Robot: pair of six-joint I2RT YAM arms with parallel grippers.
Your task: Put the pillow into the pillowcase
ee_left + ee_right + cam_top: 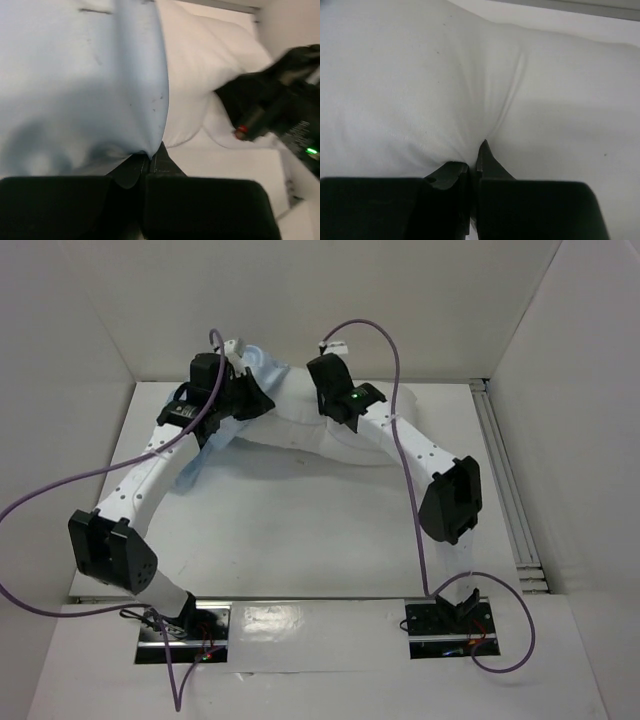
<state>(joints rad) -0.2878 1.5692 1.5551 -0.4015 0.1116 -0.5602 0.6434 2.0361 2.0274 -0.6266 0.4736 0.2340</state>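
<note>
The left jaws are pressed together on a bunched edge of the pillowcase [85,75]. The light blue cloth rises from the pinch and fills most of the left wrist view. The right jaws are also closed, nipping a fold of the pillow [470,75], and the white fabric creases upward from the pinch.

From above, the pillow lies along the far side of the table [300,540], close to the back wall [300,300], with the right arm [420,450] reaching over its right half. The left arm [150,465] stretches to the pillow's left end, where the pillowcase is gathered. Part of the cloth is lifted at the wrist and part trails down onto the table toward the near left.

In the left wrist view the blue cloth hangs just beside the plump white cushion, its edge overlapping the pillow's left side. Whether any of the pillow sits inside the sleeve cannot be told. A purple cable [60,495] loops from each arm toward its base at the near edge.
</note>
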